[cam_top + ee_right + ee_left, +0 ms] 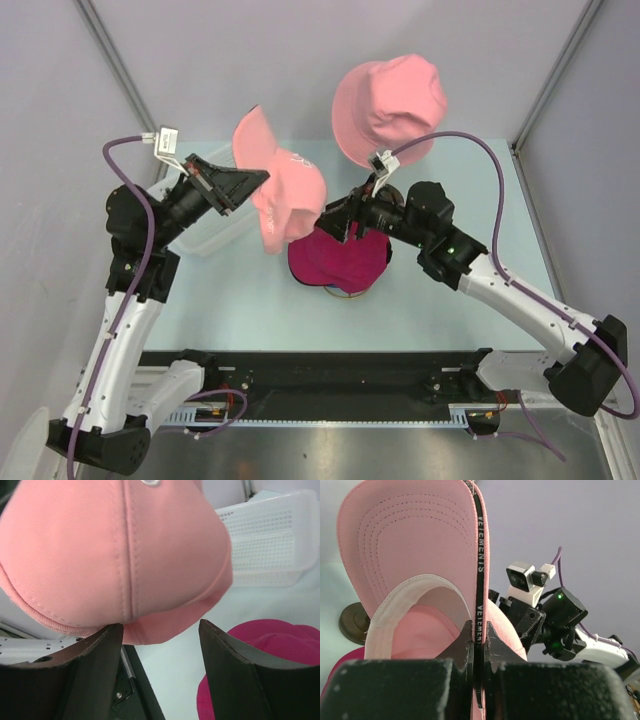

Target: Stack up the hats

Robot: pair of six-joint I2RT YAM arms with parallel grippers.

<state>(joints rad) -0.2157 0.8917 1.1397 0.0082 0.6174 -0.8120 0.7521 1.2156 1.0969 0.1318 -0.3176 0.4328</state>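
A light-pink peaked cap [288, 190] hangs in the air above the table, brim up. My left gripper [252, 186] is shut on its black-taped rim [479, 595], fingertips [479, 630] pinching the fabric. Below and to the right, a magenta cap [338, 258] lies on the table with a sliver of blue [347, 291] under its near edge. A salmon-pink bucket hat [390, 100] sits raised at the back. My right gripper [335, 222] is open beside the pink cap's crown [115, 550]; the cap's lower edge hangs just above the gap between its jaws [160, 627].
A white slatted basket [215, 232] stands at the left under my left arm, also visible as basket [270, 545] behind the cap. A dark round disc [354, 622] lies on the table. Frame posts rise at the back corners.
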